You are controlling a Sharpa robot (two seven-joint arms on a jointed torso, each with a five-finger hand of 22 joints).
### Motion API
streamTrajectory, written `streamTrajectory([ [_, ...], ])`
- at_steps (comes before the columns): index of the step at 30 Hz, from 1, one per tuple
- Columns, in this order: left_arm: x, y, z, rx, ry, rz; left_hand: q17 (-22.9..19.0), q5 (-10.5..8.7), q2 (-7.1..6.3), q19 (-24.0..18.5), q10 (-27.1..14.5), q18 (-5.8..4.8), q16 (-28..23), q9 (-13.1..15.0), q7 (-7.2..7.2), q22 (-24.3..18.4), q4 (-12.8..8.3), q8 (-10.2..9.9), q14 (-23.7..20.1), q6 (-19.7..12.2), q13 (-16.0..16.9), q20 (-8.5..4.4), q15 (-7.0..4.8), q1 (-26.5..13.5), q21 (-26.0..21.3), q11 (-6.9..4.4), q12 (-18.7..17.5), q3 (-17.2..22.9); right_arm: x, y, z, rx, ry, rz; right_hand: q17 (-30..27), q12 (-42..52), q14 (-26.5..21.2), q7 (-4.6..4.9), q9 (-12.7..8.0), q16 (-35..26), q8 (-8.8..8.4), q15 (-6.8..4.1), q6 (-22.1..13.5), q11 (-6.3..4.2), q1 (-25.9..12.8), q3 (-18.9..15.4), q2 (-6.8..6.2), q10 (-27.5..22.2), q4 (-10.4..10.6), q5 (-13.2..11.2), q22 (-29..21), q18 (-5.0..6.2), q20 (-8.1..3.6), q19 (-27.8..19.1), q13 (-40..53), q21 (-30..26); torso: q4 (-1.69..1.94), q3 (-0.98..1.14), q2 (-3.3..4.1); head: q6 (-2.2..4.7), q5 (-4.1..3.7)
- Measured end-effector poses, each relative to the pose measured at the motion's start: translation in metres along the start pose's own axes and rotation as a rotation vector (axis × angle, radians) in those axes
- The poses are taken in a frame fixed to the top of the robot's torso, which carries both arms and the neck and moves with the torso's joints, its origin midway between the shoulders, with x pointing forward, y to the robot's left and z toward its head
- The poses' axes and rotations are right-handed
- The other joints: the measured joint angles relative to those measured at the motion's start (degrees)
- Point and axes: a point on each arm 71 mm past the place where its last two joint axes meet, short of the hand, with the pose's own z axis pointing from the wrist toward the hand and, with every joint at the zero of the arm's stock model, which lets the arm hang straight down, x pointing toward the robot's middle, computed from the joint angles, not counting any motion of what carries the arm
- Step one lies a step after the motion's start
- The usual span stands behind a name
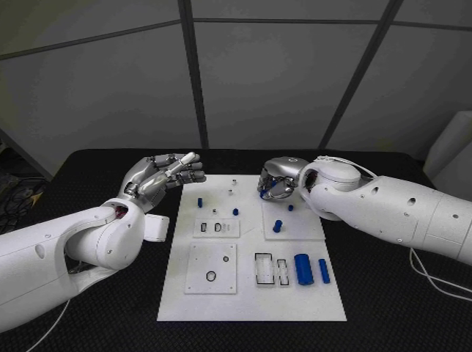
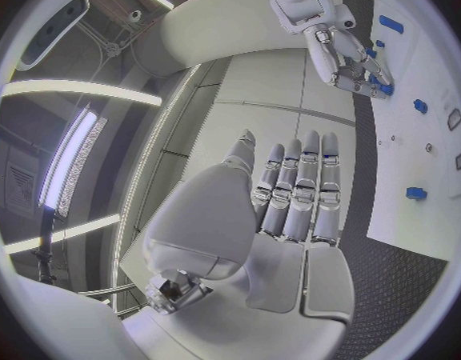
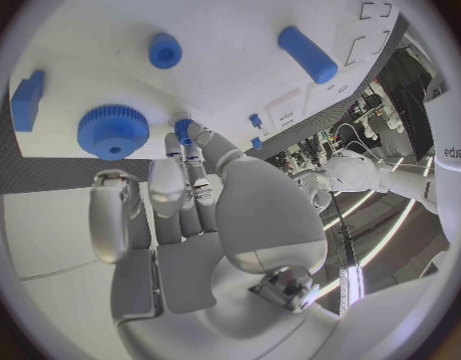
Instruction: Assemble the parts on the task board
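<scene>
White task board [image 1: 300,308] lies mid-table, blue parts scattered over it, some lying, some standing.

Right hand [image 1: 277,182] hovers over the board's far end, fingertips [image 3: 182,140] pinching a small blue gear [image 3: 182,125] beside the larger blue gear [image 3: 113,130]; a thin pinch like this could let it tilt or drop off-hole. Left hand [image 1: 164,174] is raised beside the board, fingers straight and together, holding nothing.

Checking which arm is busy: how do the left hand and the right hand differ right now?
The left hand is raised beside the task board's left edge; the right hand reaches down over the board's upper right part. The left hand's fingers lie straight and together, holding nothing; the right hand's fingertips pinch a small blue part. Both are silver hands on white arms.
</scene>
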Motion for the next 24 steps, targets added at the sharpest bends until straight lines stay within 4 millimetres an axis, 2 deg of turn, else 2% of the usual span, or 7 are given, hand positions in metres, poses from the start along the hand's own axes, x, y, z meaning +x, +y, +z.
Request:
streamTrajectory([
  [10, -0.001, 0.0, 0.0, 0.0, -0.001, 0.001, 0.0, 0.0, 0.0, 0.0, 0.21, 0.0, -0.24, -0.05, 0.0, 0.0, 0.0, 0.0, 0.0, 0.0, 0.0, 0.0, 0.0, 0.0, 0.0, 0.21, 0.0, 0.0, -0.008, 0.013, 0.009, -0.021, -0.126, 0.015, 0.2, 0.0, -0.05, 0.0, 0.09, 0.1, 0.02, -0.05, 0.0, 0.0, 0.0, 0.15, 0.0, 0.0, -0.15, 0.01, -0.01, 0.01, -0.2, 0.2, 0.06, 0.26, 0.15, -0.08, 0.12, 0.52, 0.23],
  [18, 0.001, -0.001, -0.001, -0.001, 0.004, -0.002, -0.05, 0.0, 0.0, 0.0, 0.21, 0.0, -0.46, -0.05, 0.21, -0.1, 0.0, 0.0, 0.0, 0.21, 0.0, 0.0, 0.0, 0.0, 0.0, 0.21, 0.0, 0.0, -0.011, 0.022, 0.021, -0.025, -0.186, 0.018, 0.13, 0.0, -0.05, -0.14, 0.09, 0.1, 0.01, -0.05, 0.13, 0.0, -0.01, 0.17, -0.01, -0.01, -0.13, 0.0, -0.01, 0.01, -0.2, 0.2, 0.06, 0.26, 0.27, -0.18, 0.38, 0.82, 0.02],
  [24, 0.004, -0.001, -0.001, -0.001, 0.012, -0.006, -0.06, 0.0, 0.0, 0.0, 0.21, 0.0, -0.46, -0.05, 0.21, -0.1, 0.0, 0.0, 0.0, 0.21, 0.0, 0.0, 0.0, 0.0, 0.0, 0.21, 0.0, 0.0, -0.011, 0.03, 0.029, -0.035, -0.202, 0.018, 0.13, -0.01, -0.05, -0.22, 0.15, 0.1, 0.0, -0.05, 0.19, 0.01, -0.01, 0.31, -0.02, -0.01, 0.0, 0.0, -0.01, 0.01, -0.2, 0.19, 0.04, 0.26, 0.63, -0.31, 0.63, 0.89, -0.1],
])
